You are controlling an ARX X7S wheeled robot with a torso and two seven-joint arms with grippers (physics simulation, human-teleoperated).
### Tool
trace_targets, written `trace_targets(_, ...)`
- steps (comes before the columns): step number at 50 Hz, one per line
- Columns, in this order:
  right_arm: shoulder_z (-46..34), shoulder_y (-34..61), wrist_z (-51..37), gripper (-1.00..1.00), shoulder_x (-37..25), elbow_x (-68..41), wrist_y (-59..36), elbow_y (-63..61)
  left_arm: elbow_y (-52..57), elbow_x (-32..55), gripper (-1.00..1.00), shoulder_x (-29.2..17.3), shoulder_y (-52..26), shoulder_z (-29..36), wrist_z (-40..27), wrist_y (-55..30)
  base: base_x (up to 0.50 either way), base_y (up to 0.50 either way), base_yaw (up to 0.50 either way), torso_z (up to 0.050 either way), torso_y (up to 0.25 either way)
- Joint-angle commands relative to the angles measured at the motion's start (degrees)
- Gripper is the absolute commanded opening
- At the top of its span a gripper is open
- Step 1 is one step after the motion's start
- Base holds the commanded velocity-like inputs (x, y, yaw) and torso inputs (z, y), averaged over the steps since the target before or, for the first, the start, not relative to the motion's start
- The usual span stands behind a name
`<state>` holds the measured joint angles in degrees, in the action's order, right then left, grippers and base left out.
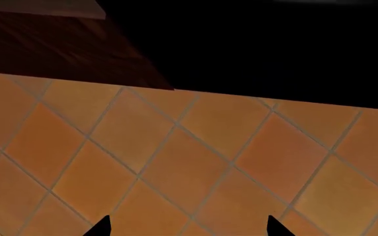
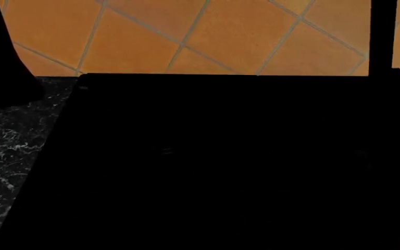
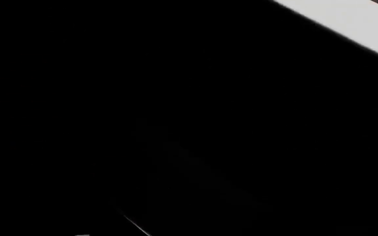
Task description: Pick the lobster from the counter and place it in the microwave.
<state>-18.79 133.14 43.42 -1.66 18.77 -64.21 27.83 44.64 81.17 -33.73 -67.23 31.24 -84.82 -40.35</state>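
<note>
Head view shows one black stovetop [image 2: 221, 161] filling most of the frame, on one marble counter [image 2: 5, 156] before the tiled wall [image 2: 207, 31]. My left gripper [image 1: 189, 227] shows two fingertips [image 1: 101, 227] spread apart. Right gripper: cannot tell. Lobster: not visible.

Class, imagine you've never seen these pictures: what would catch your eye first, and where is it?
In the head view, a huge black surface, the stovetop, fills most of the picture. Behind it runs the bright orange tiled wall, which also dominates the left wrist view. A strip of black marble counter shows at the left; no lobster is visible.
</note>
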Motion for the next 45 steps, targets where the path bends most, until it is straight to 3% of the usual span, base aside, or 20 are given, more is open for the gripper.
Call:
trace_targets(1,1.2,-5.6,6.6,1.0,-1.9,4.2,-16.3,-24.9,-1.5,1.4,1.0,0.3,-1.3,-1.1,0.2,0.1,0.0,0.0,0.0,0.0,0.0)
trace_targets(8,-2.5,-8.4,8.8,1.0,-2.9,7.6,-25.5,-39.5,-1.1,2.3,1.0,-0.1,-1.7,-1.3,-0.7,-0.2,0.0,0.0,0.0,0.0,0.0)
trace_targets(13,-3.1,-11.1,31.1,1.0,1.6,34.9,-25.8,-41.7,-0.4,2.7,1.0,-0.3,-1.4,-1.6,-1.2,0.0,0.0,0.0,0.0,0.0,0.0)
trace_targets(17,-3.4,-13.2,45.9,1.0,1.7,49.3,-25.8,-44.3,-0.1,2.8,1.0,-0.2,-1.2,-1.5,-1.6,0.0,0.0,0.0,0.0,0.0,0.0)
trace_targets(31,5.0,-27.2,46.6,1.0,1.7,52.3,-25.8,-52.4,0.7,4.2,1.0,-0.2,-2.0,-1.9,-3.1,-0.3,0.0,0.0,0.0,0.0,0.0)
trace_targets(45,8.3,-35.8,46.6,1.0,1.7,51.8,-25.8,-58.1,0.6,4.4,1.0,-0.3,-2.4,-2.1,-3.2,-0.7,0.0,0.0,0.0,0.0,0.0)
